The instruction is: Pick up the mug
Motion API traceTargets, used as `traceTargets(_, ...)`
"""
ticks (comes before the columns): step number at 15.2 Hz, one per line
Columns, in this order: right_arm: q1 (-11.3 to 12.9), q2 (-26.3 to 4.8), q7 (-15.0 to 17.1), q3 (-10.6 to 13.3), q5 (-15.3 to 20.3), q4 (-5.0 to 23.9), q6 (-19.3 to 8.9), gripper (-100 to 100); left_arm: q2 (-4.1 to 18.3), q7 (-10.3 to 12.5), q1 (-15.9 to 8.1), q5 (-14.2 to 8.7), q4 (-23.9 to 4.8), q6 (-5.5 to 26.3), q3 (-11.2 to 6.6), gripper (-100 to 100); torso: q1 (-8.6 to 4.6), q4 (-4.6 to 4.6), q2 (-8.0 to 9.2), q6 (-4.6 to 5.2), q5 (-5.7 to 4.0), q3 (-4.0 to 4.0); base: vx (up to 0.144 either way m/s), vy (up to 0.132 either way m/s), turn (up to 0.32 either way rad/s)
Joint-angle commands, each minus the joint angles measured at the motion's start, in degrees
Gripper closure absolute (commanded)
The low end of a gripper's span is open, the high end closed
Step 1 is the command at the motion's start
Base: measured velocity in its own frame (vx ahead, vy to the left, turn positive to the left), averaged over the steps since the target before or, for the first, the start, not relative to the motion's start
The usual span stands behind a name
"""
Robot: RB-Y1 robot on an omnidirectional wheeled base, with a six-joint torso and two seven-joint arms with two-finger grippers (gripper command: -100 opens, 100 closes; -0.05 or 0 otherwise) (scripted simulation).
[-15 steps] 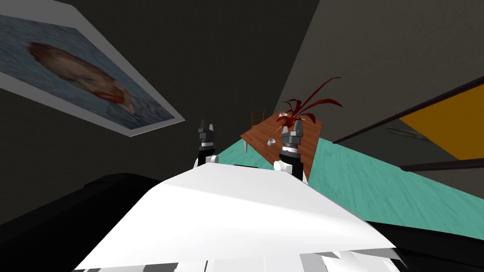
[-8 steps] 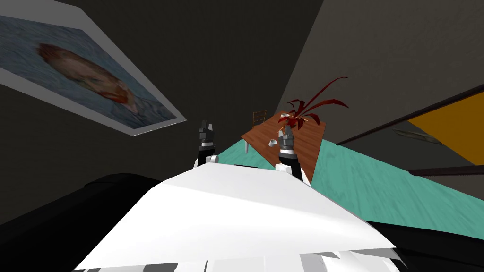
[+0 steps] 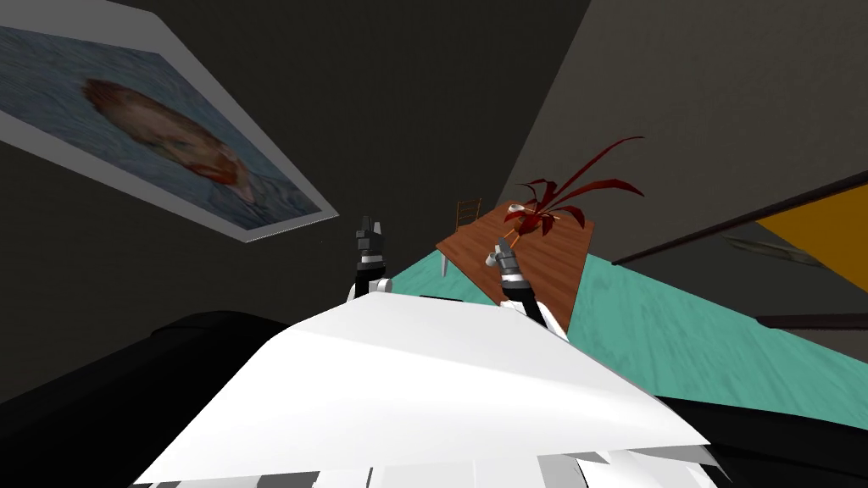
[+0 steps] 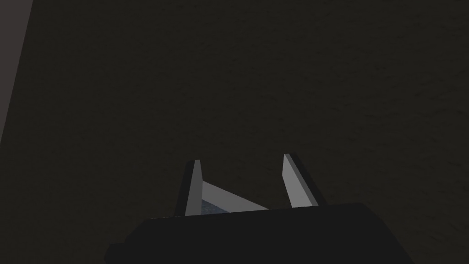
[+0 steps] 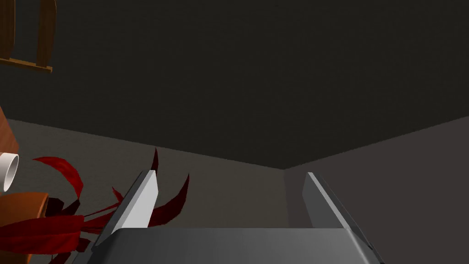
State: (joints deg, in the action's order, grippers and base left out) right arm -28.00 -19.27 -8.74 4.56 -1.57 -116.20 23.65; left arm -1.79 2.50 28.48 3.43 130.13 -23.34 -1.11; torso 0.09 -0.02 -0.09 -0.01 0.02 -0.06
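Note:
The mug is small and white and stands on the near part of a brown wooden table. My right gripper hangs just beside it, leaning towards it. In the right wrist view the right gripper is open with nothing between its fingers. A white round rim shows off to one side of it, by red leaves; which vessel that is I cannot tell. My left gripper is raised before the dark wall. The left gripper has its fingers apart and holds nothing.
A red-leaved plant and another white vessel stand further back on the table. A wooden chair is at its far end. Teal floor runs along the table. A framed portrait hangs on the left wall.
My right hand has dropped and leaned over towards the mug, ending right beside it. The head view has swung a little, sliding the table and portrait to the right. The left arm has stayed in place.

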Motion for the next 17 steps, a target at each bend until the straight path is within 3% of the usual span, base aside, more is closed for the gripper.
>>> traceTargets(1,-0.6,-2.9,-0.3,0.1,1.2,2.9,0.1,-100,0.0,0.0,0.0,0.0,0.0,0.0,0.00,0,0.00,0.00,0.00,0.00,0.00,0.00,0.033,0.035,0.084)
traceTargets(5,-0.8,-7.5,-0.5,0.3,2.3,5.5,0.2,-100,0.0,0.0,0.0,0.0,0.0,0.0,0.00,0,0.06,-0.02,-0.08,0.00,0.01,-0.05,0.037,0.038,0.059)
traceTargets(6,-1.1,-9.1,-0.9,0.4,3.4,7.6,0.2,-100,0.0,0.0,0.0,0.0,0.0,0.0,0.00,0,0.04,-0.01,-0.06,0.01,0.01,-0.03,0.032,0.042,0.057)
traceTargets(8,-1.1,-10.5,-0.9,0.4,3.4,8.1,0.2,-100,0.0,0.0,0.0,0.0,0.0,0.0,0.00,0,0.06,-0.01,-0.06,0.00,0.02,-0.03,0.030,0.036,0.048)
traceTargets(11,-1.5,-15.0,-1.5,0.9,5.7,13.0,0.5,-100,0.0,0.0,0.0,0.0,0.0,0.0,0.00,0,0.02,-0.01,-0.07,0.00,0.01,-0.04,0.040,0.038,0.084)
traceTargets(13,-1.5,-16.6,-1.5,0.9,5.7,13.4,0.5,-100,0.0,0.0,0.0,0.0,0.0,0.0,0.00,0,0.11,-0.02,-0.13,-0.01,0.03,-0.07,0.051,0.052,0.059)
traceTargets(14,-1.7,-18.7,-1.8,1.1,6.9,15.3,0.6,-100,0.0,0.0,0.0,0.0,0.0,0.0,0.00,0,0.10,-0.03,-0.11,0.01,0.03,-0.07,0.037,0.045,0.074)
traceTargets(16,-1.7,-19.6,-1.8,1.1,6.9,16.1,0.6,-100,0.0,0.0,0.0,0.0,0.0,0.0,0.00,0,0.08,-0.02,-0.09,0.00,0.02,-0.05,0.038,0.034,0.054)
traceTargets(17,-1.8,-21.8,-2.2,1.4,8.2,17.5,0.8,-100,0.0,0.0,0.0,0.0,0.0,0.0,0.00,0,0.05,-0.02,-0.07,0.01,0.02,-0.04,0.044,0.037,0.093)
